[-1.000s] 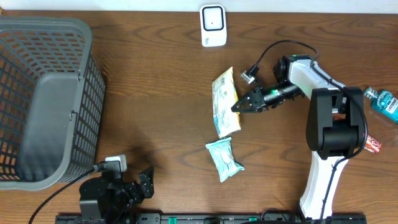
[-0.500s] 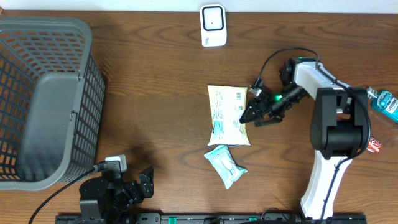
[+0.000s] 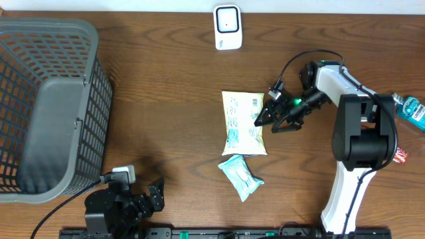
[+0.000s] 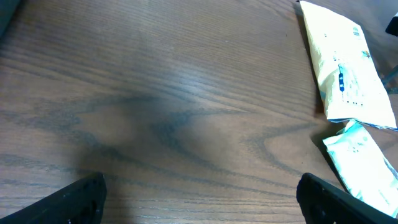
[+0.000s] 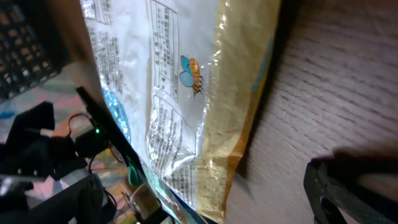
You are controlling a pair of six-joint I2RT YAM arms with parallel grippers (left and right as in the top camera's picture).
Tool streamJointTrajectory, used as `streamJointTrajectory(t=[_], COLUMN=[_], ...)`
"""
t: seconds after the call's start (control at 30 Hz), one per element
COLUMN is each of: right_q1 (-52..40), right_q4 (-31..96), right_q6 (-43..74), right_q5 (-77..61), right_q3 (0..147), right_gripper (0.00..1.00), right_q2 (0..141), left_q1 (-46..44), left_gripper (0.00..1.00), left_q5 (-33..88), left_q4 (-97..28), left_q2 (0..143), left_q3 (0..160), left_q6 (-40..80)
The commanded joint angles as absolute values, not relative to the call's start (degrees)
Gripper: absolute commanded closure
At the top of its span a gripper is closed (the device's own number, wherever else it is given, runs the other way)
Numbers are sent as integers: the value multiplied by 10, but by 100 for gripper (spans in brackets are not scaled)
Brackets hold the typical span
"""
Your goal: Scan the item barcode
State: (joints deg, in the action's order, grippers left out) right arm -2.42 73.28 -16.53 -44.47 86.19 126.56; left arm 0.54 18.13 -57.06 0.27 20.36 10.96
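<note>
R gripper (image 3: 268, 119) gaping, gripping nothing, just beside snack pack (image 3: 242, 126); L gripper (image 4: 199, 200) open too. Might snag pack edge, flip it wrong way for scanner (image 3: 227, 26).

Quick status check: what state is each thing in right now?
Yellow packet: flat on table, unheld.
Blue packet: flat on table.
Right pincer: open, empty.
Left pincer: open, empty.
Basket: upright, empty.
Bottle: lying on its side.

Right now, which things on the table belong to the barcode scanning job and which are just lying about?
Job: yellow packet, white device at the far edge (likely the scanner), right gripper open beside the packet.
Lying about: teal packet, grey basket, blue bottle.
</note>
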Motion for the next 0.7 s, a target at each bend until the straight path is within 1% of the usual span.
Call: streamJointTrajectory(t=[0.0,0.07,0.17,0.23,0.4,0.43,0.5,0.53,0.63,0.67], right_q1=[-46,-67,-111,-156,-256,-266,-284,-292,-325,-342], right_q4=[719,712,710,693,608,602,606,606,586,578], right_q6=[-52,23,102,153,198,224,315,334,329,318], right_q5=[-350,-239,-107,-49,-42,-42,-46,-46,-16,3], right_q3=[876,876,876,876,876,876,875,875,875,875], right_gripper=[1,1,1,1,1,1,1,1,2,5], right_q2=[1209,1159,1084,1033,992,995,1016,1027,1060,1073], left_q1=[6,6,6,6,6,6,6,6,6,6], left_gripper=[2,2,2,2,2,2,2,2,2,2], left_q5=[188,188,188,189,188,189,189,188,188,188], left_q4=[-576,-576,-576,-576,-576,-576,-576,-576,-576,-576], left_q2=[2,2,2,2,2,2,2,2,2,2], left_q3=[201,201,201,201,201,201,201,201,201,201], left_q6=[115,115,115,115,115,115,115,115,115,115])
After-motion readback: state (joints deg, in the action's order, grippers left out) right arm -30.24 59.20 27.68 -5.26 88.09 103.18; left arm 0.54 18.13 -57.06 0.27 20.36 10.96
